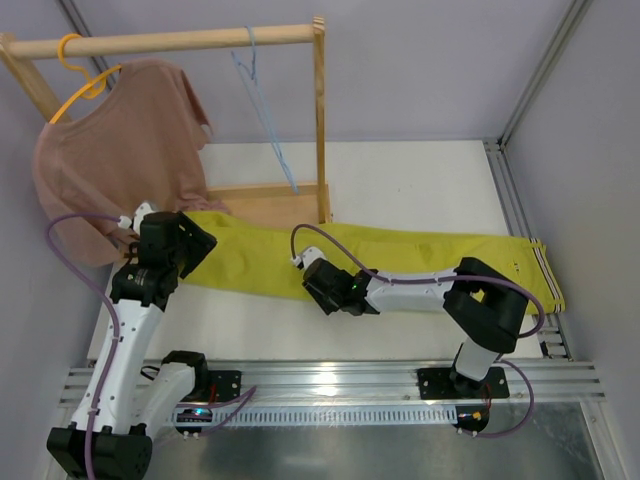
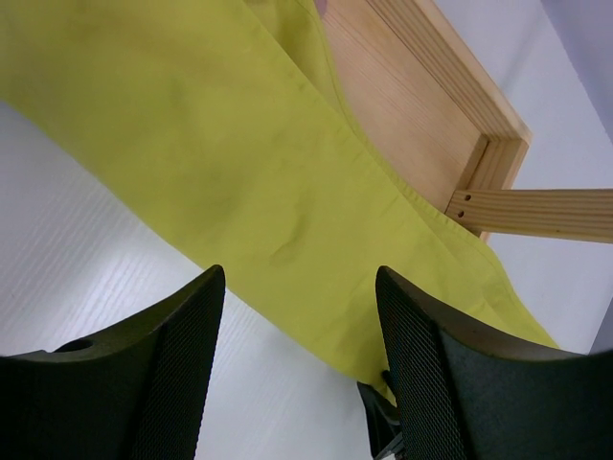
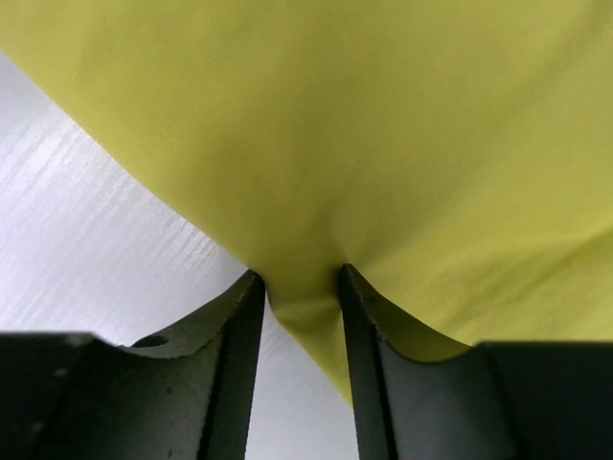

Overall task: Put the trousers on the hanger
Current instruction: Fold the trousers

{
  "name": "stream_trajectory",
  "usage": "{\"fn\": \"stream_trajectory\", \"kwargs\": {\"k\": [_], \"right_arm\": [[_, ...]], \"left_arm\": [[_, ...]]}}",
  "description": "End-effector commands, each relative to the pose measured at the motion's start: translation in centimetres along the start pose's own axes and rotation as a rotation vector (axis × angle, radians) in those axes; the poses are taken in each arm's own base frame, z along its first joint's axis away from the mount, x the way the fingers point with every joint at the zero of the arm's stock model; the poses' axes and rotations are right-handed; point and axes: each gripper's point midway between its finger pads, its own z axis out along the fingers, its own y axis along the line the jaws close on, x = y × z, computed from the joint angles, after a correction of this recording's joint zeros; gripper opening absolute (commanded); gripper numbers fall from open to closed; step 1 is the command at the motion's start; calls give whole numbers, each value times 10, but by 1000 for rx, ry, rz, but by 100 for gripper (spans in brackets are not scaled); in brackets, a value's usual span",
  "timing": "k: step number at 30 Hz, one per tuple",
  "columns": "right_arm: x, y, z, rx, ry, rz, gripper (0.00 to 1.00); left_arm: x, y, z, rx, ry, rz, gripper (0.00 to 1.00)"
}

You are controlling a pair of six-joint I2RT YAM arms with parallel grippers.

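Yellow trousers (image 1: 400,255) lie flat across surface (image 1: 400,180), by rack (image 1: 320,120). Right pincer (image 3: 302,287) narrow, pinching the trousers' near edge. Left pincer (image 2: 302,316) wide, empty, over leg end. Hanger (image 1: 271,130) hangs on rack.

Seen from above, the wrist of the left arm (image 1: 150,270) covers the left end of the trousers (image 1: 400,255), and the tips of the left pincer (image 2: 302,287) and the right pincer (image 3: 302,278) lie under their housings. In the right wrist view the cloth is cut by the top and right edges. How the hanger (image 1: 268,120) hook sits on the rail (image 1: 180,40) is too small to tell.
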Motion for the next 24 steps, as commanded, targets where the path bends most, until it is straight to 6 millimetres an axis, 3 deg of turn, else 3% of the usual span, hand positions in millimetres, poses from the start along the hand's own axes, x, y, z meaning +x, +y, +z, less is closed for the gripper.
{"fn": "stream_trajectory", "kwargs": {"k": [1, 6, 7, 9, 16, 24], "right_arm": [[39, 11, 5, -54, 88, 56, 38], [45, 14, 6, -65, 111, 81, 24], [44, 13, 6, -62, 112, 82, 13], [41, 15, 4, -63, 115, 86, 4], [52, 33, -15, -142, 133, 104, 4], [88, 38, -46, -137, 177, 127, 4]], "left_arm": [[-7, -3, -3, 13, -28, 0, 65], [-16, -11, -14, 44, -50, 5, 65], [-18, -11, -15, 45, -56, 5, 65], [-22, -11, -21, 47, -76, 4, 65], [-32, 5, -22, -27, -141, 21, 65], [-40, 16, -16, -118, -161, 50, 65]]}}
